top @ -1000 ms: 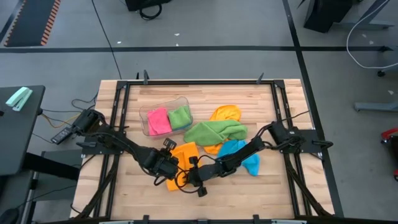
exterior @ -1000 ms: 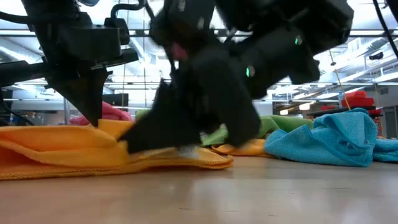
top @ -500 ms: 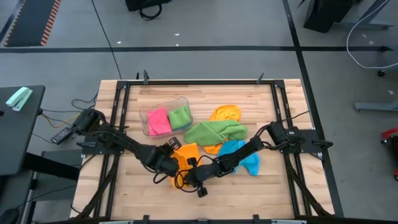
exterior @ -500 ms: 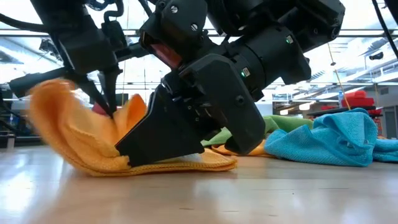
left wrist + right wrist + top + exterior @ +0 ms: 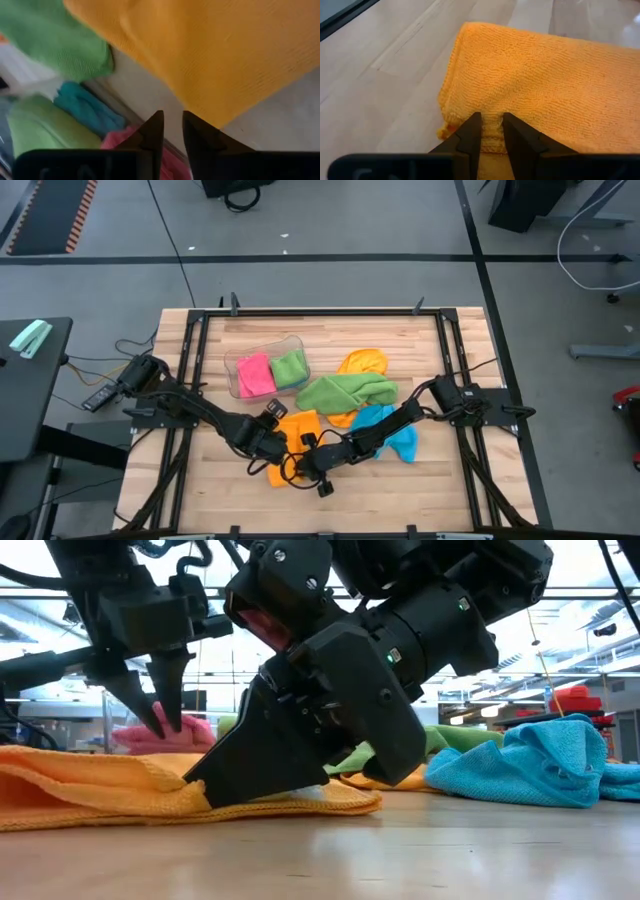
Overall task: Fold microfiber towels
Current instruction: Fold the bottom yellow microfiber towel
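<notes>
An orange towel (image 5: 292, 430) lies on the table near the middle, seen low as a flat strip (image 5: 100, 795). My right gripper (image 5: 300, 462) is part open at its near edge (image 5: 490, 125). My left gripper (image 5: 152, 720) hovers just above the towel's left part, fingers slightly apart, with nothing between them (image 5: 171, 131). Loose on the table to the right are a green towel (image 5: 345, 392), a second orange towel (image 5: 362, 362) and a blue towel (image 5: 388, 430). My right gripper touches the orange towel's edge (image 5: 490, 131) with its two fingers apart, close to a corner. The fingers (image 5: 215, 780) slant down from the table's right side. The towel lies on the table, slack; one layer or several, I cannot tell.
A clear tub (image 5: 240, 360) at the back left holds a pink cloth (image 5: 255, 373) and a green cloth (image 5: 290, 367). The blue towel heap (image 5: 530, 770) stands right of the arms. Bare wood lies along the near edge.
My left gripper lifted the orange towel's left end up and over, then opened and let go while rolling its wrist. The lifted end has fallen back flat on the table. My right gripper came down to the near edge, part open.
</notes>
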Robot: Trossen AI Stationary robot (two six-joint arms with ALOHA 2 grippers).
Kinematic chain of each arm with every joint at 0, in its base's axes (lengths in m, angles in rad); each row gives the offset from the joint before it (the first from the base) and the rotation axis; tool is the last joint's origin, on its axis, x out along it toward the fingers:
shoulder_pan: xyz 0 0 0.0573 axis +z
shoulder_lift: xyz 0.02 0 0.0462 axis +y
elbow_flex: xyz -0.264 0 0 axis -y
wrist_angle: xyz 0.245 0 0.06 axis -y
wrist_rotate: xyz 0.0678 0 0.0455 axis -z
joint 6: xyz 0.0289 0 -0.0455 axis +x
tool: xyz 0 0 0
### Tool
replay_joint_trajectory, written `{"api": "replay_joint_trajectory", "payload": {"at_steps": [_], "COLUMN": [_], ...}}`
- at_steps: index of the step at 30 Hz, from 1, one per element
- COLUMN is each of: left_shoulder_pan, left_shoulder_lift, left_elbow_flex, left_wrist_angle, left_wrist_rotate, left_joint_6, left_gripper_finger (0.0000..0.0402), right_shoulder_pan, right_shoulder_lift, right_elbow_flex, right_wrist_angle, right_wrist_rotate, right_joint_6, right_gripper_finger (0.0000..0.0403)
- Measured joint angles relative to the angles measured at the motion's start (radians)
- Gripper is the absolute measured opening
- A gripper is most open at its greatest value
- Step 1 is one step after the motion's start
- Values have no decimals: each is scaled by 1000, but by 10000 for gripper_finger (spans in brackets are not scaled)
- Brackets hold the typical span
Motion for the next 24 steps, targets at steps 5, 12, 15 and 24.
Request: {"api": "replay_joint_trajectory", "payload": {"at_steps": [5, 12, 15, 24], "left_shoulder_pan": [-25, -53, -51, 74], "left_shoulder_lift": [-10, -10, -10, -10], "left_elbow_flex": [6, 13, 12, 12], "left_wrist_angle": [-2, 109, 190, 331], "left_wrist_rotate": [-2, 160, 148, 117], "left_joint_6": [-77, -132, -160, -336], "left_gripper_finger": [106, 110, 109, 115], "right_shoulder_pan": [2, 0, 0, 2], "right_shoulder_lift": [-33, -87, -113, -209], "right_elbow_flex": [-6, -8, -6, -6], "right_wrist_angle": [-45, -117, -146, -411], "right_wrist_rotate": [-2, 63, 90, 200], "right_joint_6": [0, -15, -23, 32], "right_gripper_finger": [92, 92, 92, 92]}}
